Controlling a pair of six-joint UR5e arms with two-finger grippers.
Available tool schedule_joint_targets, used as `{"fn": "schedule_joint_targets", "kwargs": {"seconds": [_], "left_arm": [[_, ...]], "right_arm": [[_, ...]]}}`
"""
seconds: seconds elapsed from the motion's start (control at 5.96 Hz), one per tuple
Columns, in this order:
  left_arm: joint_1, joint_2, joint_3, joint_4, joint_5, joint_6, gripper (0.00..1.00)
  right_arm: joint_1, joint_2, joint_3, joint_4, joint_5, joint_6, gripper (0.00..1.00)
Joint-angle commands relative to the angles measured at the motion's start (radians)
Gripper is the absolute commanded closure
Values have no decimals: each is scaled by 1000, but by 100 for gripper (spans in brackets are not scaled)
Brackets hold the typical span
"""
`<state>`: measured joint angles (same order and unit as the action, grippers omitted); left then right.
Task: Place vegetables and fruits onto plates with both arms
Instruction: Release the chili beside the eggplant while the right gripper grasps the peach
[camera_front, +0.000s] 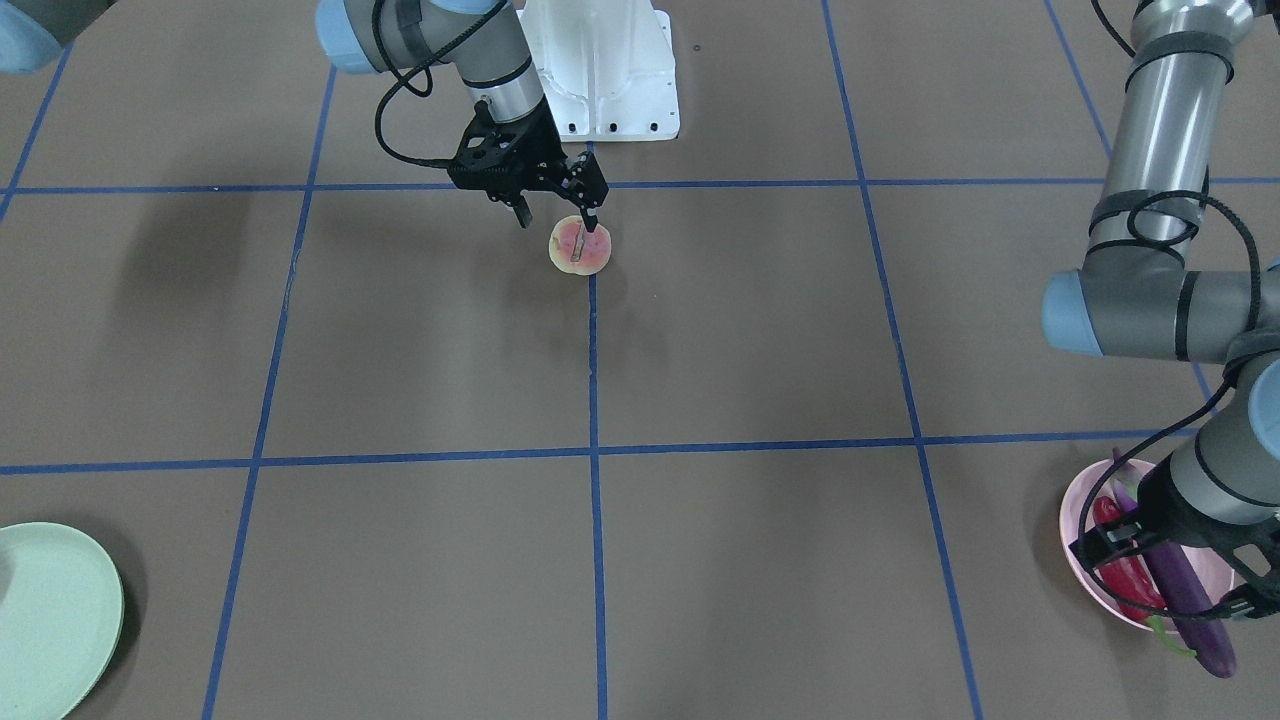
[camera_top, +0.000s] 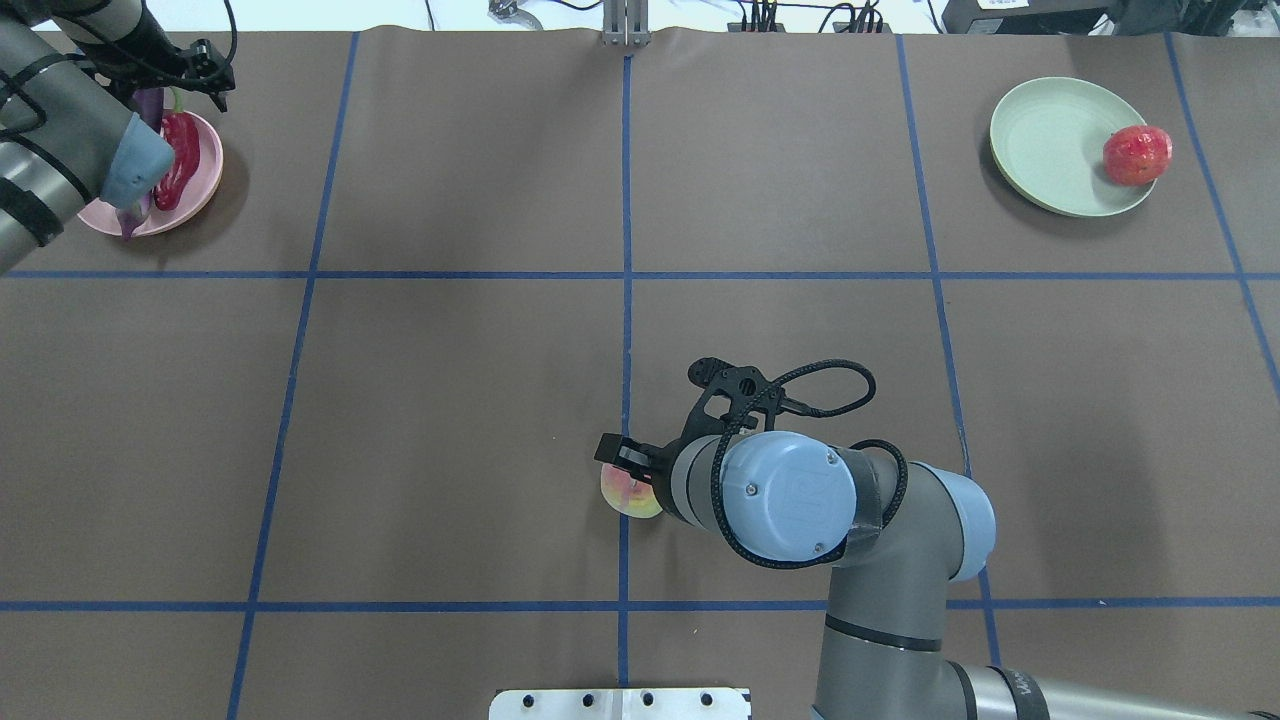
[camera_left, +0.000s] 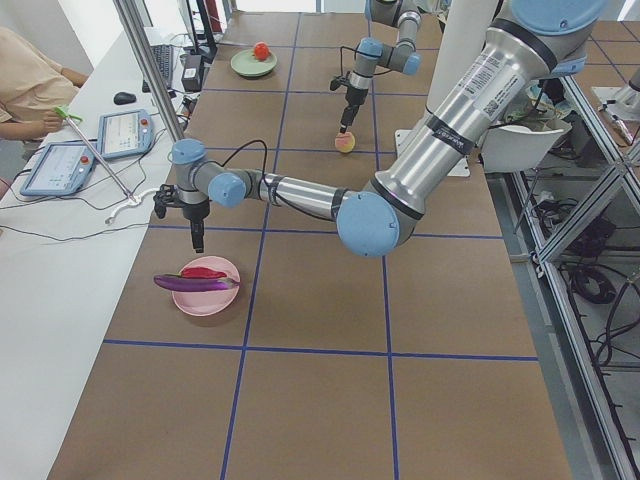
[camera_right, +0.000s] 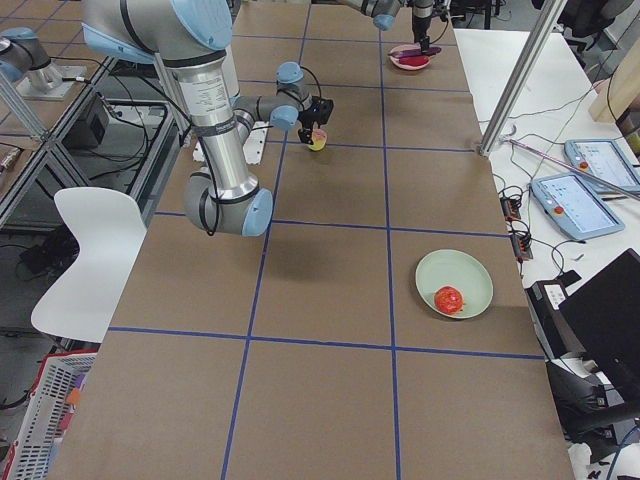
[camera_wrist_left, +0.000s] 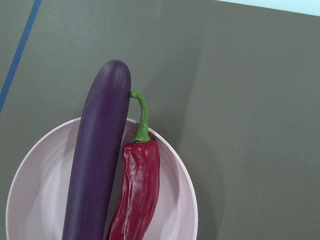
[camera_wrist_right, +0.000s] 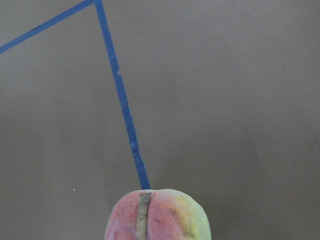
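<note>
I read the table like a clock from the overhead view, with 12 far from my base.

My right gripper (camera_front: 556, 216) hangs just over the round pale pink-yellow peach (camera_front: 580, 247). Its two black fingers are spread apart and grasp nothing. The peach rests on the brown table near the centre, a little toward 6, on a blue tape line (camera_wrist_right: 122, 110).

My left gripper (camera_left: 197, 238) hovers above the round pale pink plate (camera_wrist_left: 177, 190) at 10. Its jaws stand open. On this plate lie the long glossy purple eggplant (camera_wrist_left: 97, 165), whose end passes over the rim, and the red chili pepper (camera_wrist_left: 137, 190) just beside it.

The round pale mint green plate (camera_top: 1050, 140) is at 2. The round red pomegranate-like ball (camera_top: 1137, 155) sits at the plate's 3 edge.
</note>
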<state>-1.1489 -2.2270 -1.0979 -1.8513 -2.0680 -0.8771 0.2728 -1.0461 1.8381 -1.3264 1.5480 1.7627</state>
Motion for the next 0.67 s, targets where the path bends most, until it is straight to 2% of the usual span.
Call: {"fn": "schedule_joint_targets", "kwargs": {"seconds": [0.0,0.17,0.34,0.5], "left_arm": [[0,15,-77,29,-49,-29,0],[1,92,-237,112,-58,-26,0],[1,203,-389,124,-69,-23,0],[-2,274,-489,127,-101,-16,0]], "right_arm": [[-4,33,-46,3,-6,26,0],[-4,40,-59,3,-6,26,0],[-4,35,-60,-4,-5,24,0],[-4,40,-71,-8,-5,24,0]]}}
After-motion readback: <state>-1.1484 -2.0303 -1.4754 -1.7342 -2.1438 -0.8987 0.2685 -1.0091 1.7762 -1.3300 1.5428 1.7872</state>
